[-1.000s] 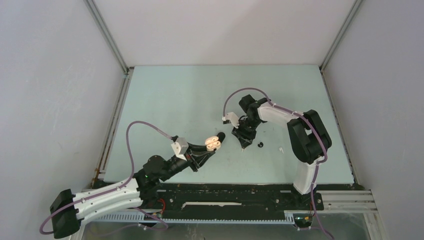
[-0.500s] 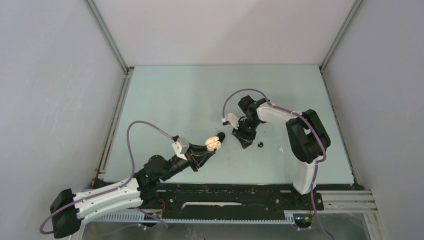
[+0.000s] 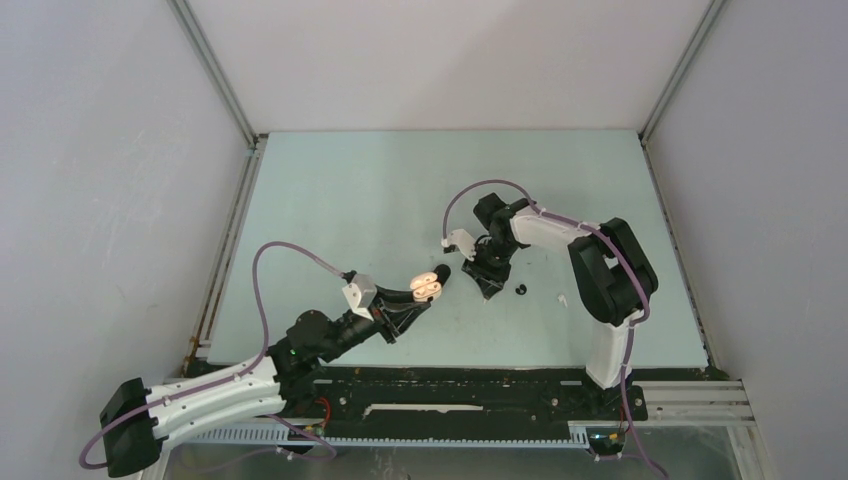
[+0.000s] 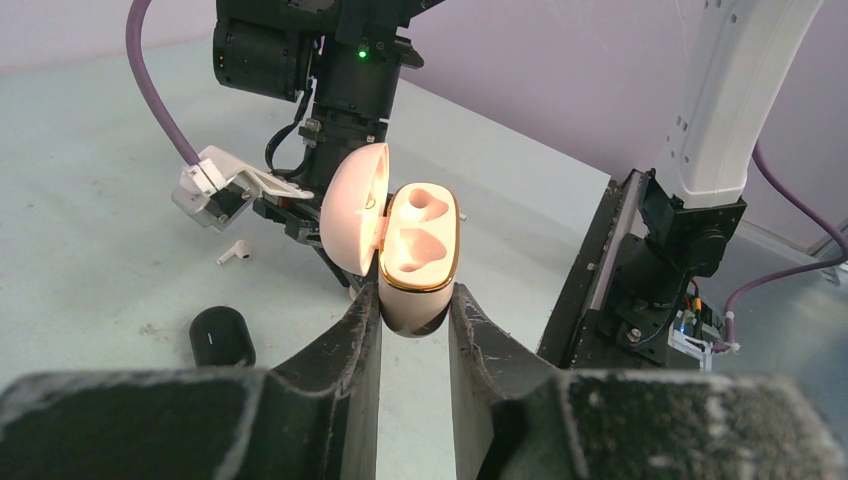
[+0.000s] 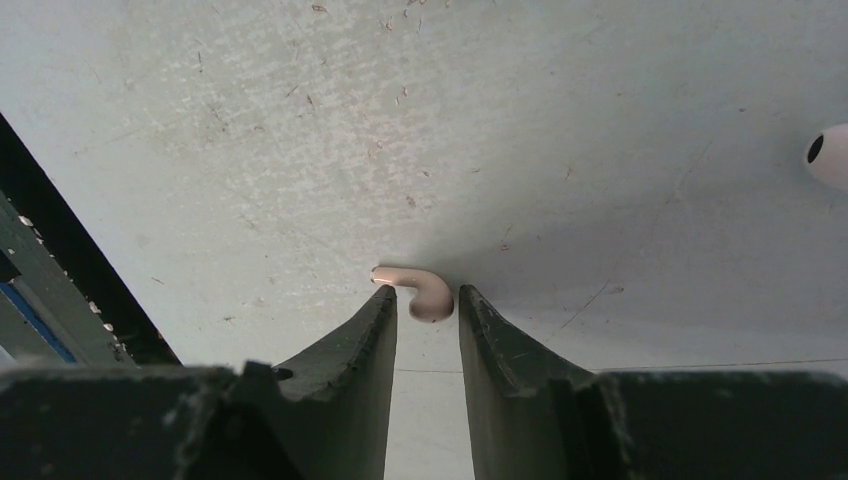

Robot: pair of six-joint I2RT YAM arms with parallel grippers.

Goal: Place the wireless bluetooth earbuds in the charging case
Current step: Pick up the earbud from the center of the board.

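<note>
A white earbud [image 5: 415, 290] lies on the worktop [image 5: 600, 150] between the tips of the right jaws, which stand slightly parted around it, not pinching. Nearby, the left jaws clench the charging case [image 4: 420, 240], lid open, above the worktop.
</note>
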